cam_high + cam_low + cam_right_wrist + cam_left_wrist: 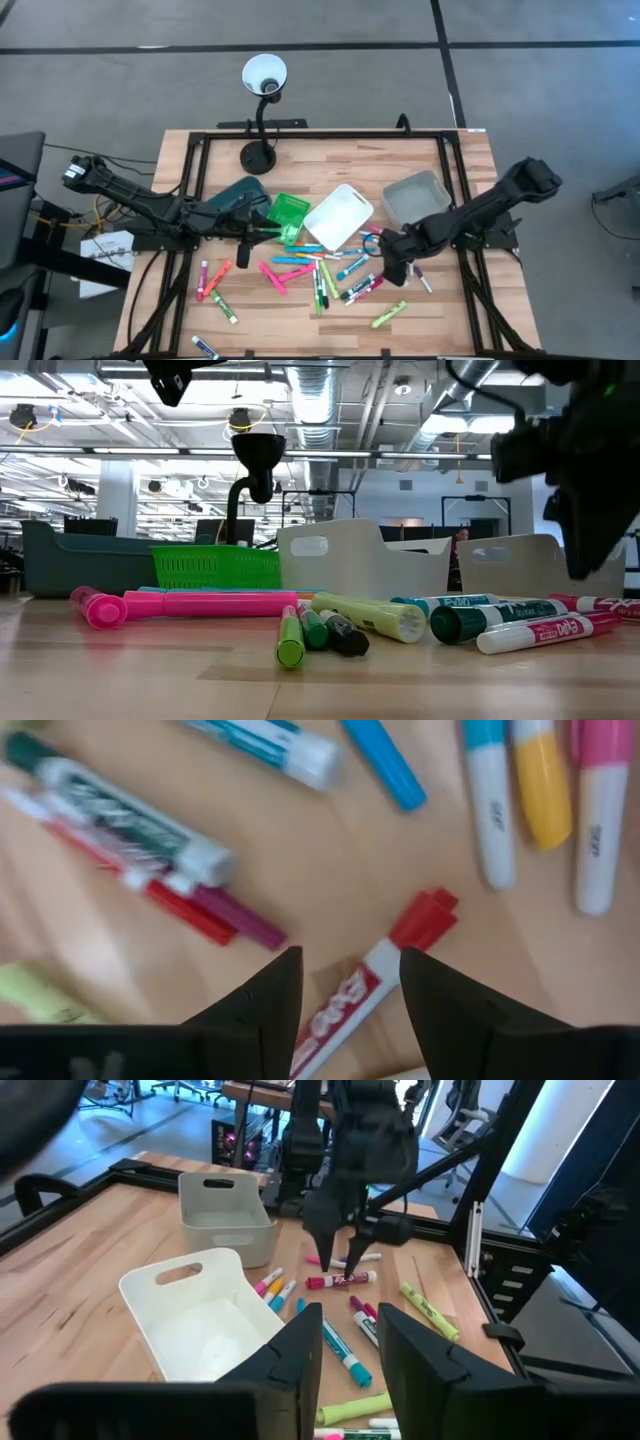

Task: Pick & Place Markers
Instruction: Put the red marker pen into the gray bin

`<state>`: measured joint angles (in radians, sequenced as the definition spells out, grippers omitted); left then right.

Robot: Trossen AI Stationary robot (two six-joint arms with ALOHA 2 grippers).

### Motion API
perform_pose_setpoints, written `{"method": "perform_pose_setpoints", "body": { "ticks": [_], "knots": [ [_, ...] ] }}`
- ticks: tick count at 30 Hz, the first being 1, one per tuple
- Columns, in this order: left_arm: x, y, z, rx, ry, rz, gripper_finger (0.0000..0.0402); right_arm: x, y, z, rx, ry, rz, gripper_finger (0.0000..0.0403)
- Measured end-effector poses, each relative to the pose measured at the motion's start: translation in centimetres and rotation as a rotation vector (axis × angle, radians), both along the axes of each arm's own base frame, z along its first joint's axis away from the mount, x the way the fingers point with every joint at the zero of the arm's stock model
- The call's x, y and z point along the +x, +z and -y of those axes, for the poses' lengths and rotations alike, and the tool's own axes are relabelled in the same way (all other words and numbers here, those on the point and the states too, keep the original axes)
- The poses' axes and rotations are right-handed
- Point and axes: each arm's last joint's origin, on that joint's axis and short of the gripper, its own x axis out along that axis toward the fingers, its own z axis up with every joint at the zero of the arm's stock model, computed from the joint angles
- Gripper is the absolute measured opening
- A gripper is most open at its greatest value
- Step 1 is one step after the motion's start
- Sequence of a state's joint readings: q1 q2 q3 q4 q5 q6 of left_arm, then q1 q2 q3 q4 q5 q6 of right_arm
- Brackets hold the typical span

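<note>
From above we see the markers [320, 272] scattered across the middle of the wooden table [440, 310], below the green bin [288, 213], white bin [338, 216] and grey bin [414, 196]. The left claw [262, 236] sits beside the green bin; the right claw [392, 270] hangs over the markers' right end.

At table height, we've got pink, green and teal markers [350, 620] lying flat in front of the bins.

Through the left wrist, our left claw [348, 1342] stands parted with nothing between its fingers, the white bin [200, 1320] just beyond.

Through the right wrist, our right claw [350, 982] is partly open, empty, straddling a red-capped marker [380, 970] on the wood.
</note>
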<state>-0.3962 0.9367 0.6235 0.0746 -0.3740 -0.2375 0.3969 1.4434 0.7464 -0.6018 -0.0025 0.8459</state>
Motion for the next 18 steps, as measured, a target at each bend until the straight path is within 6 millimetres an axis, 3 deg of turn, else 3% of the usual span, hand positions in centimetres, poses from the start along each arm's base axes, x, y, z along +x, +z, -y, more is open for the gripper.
{"method": "perform_pose_setpoints", "body": {
  "ticks": [11,18],
  "knots": [
    [0.0,0.0,0.0,0.000,0.000,0.001,0.0095,0.6,-2.7,-0.2,-0.055,0.007,-0.112,0.0164],
    [0.0,0.0,0.0,0.000,0.000,0.001,0.0095,0.8,-3.8,-0.2,-0.108,-0.003,-0.153,0.0124]
  ]
}}
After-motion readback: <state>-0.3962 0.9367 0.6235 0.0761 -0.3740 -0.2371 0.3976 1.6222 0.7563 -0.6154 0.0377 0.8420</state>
